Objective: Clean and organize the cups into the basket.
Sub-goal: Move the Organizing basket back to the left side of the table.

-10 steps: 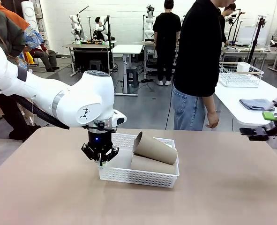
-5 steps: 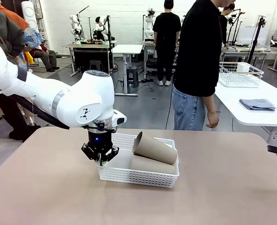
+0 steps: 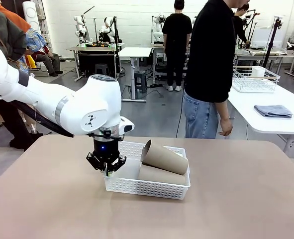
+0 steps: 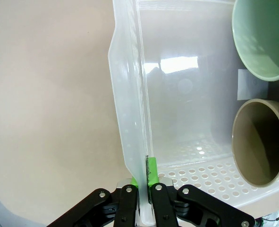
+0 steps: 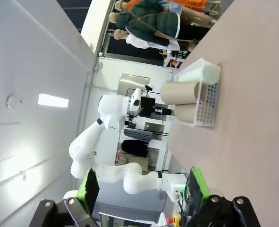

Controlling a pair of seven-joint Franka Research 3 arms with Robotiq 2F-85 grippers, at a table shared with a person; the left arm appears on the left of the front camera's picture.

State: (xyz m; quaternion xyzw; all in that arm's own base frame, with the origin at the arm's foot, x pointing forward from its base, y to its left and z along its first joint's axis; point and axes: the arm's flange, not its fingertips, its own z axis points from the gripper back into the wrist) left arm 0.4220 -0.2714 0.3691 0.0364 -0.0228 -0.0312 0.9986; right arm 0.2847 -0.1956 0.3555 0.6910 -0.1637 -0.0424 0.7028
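The white lattice basket (image 3: 147,187) sits mid-table. My left gripper (image 3: 107,171) is shut on its left wall. Seen through the left wrist camera, the left gripper (image 4: 143,182) pinches the thin basket wall (image 4: 130,94) between its green pads. Two tan cups lie inside, one tilted cup (image 3: 164,157) resting on the lower cup (image 3: 161,175). The left wrist camera shows the open mouths of the mint green cup (image 4: 263,38) and a tan cup (image 4: 259,142). My right gripper (image 5: 144,198) is open with nothing between its fingers, far from the basket (image 5: 211,106).
A person in a black shirt (image 3: 211,64) stands at the far side, hands at their sides. A second table at the right holds a wire basket (image 3: 254,79) and a folded blue cloth (image 3: 273,110). Bare tabletop lies right of the basket.
The right gripper, seen at the front view's right edge a second ago, has drawn out of that view. The left arm and basket have not moved.
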